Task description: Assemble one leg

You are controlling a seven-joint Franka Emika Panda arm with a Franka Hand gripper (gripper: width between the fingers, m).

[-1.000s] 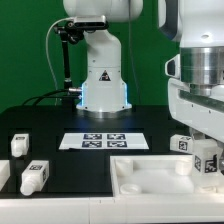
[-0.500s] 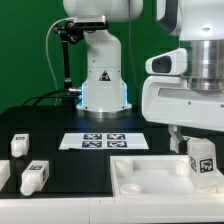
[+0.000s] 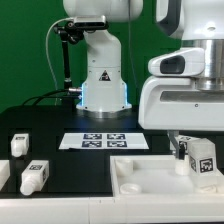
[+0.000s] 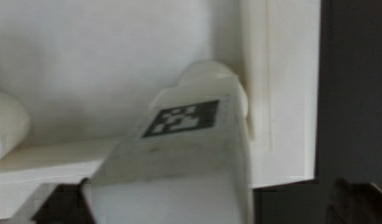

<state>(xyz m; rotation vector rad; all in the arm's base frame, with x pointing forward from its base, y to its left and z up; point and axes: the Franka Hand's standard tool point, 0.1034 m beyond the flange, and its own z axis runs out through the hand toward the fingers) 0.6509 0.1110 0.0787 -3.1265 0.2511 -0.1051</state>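
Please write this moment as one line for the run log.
hand: open | leg: released at white panel | spare legs: two on table, exterior view's left

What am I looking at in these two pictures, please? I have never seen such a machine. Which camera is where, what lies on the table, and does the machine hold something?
This is a robot arm with a two-finger gripper at its end. One picture comes from a camera standing off the arm. The other comes from a camera on the arm's wrist, looking along the gripper. On the black table lie a flat marker board, a large white panel and two loose legs at the exterior view's left. The gripper is open and has let go of one more piece, a leg, a small white peg with a square tag, by the panel's edge.
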